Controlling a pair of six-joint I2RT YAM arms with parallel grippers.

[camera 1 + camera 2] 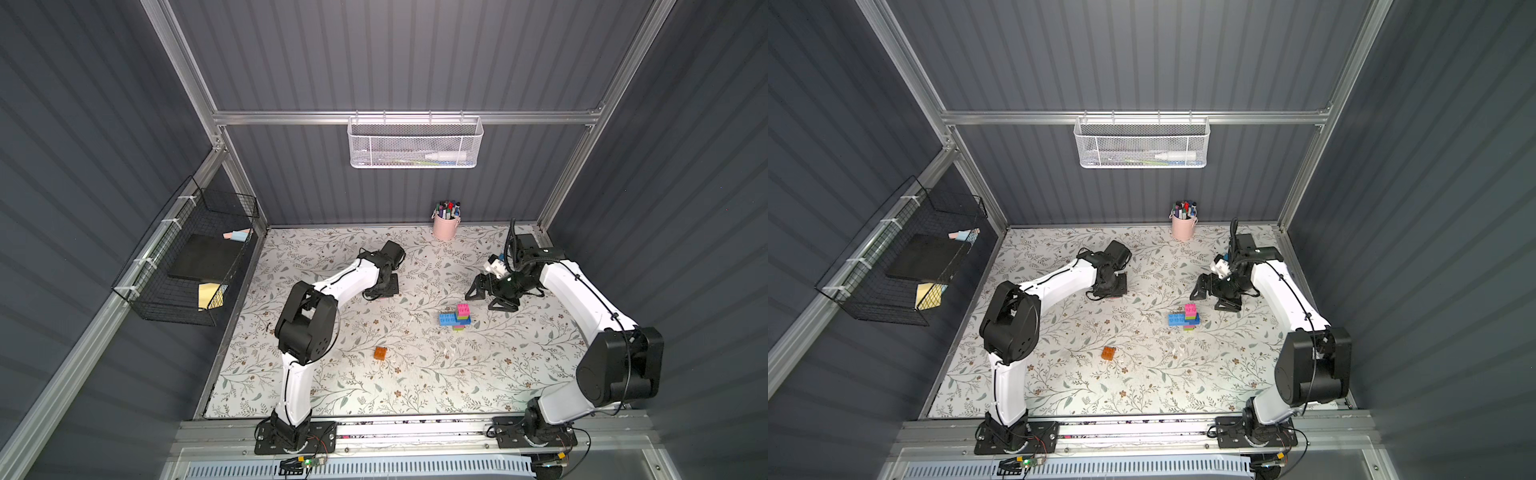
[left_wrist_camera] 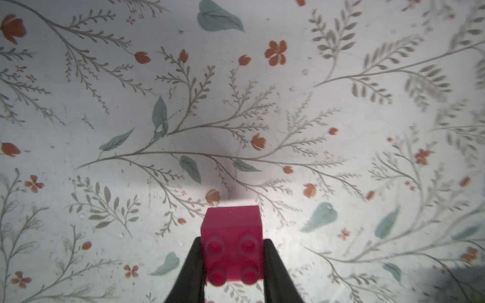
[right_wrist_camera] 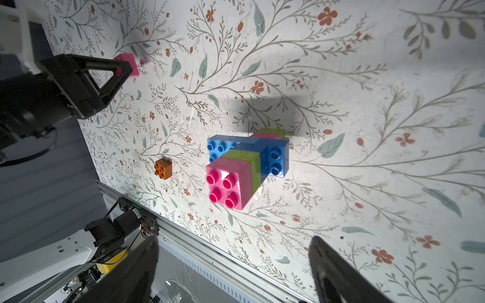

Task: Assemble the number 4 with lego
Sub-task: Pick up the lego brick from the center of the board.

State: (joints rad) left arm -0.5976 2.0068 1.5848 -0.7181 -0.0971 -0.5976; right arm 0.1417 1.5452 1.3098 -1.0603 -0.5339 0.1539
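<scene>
A loose pink lego brick (image 2: 232,220) sits between the black fingers of my left gripper (image 2: 233,239), which is shut on it, studs toward the camera, just above the floral mat. In both top views that gripper (image 1: 383,291) points down at the mat's far middle and hides the brick. The right wrist view shows the same pink brick (image 3: 131,65) at the left gripper (image 3: 105,76). The joined blue, pink and green cluster, the partial number 4 (image 1: 457,318) (image 3: 244,162), lies right of centre. An orange brick (image 1: 380,353) (image 3: 163,168) lies alone nearer the front. My right gripper (image 1: 491,298) (image 3: 233,240) hangs open and empty behind the cluster.
A pink pen cup (image 1: 445,226) stands at the mat's back edge. A white mesh basket (image 1: 413,143) hangs on the back wall and a black wire basket (image 1: 187,257) on the left wall. A metal rail (image 1: 415,428) runs along the front.
</scene>
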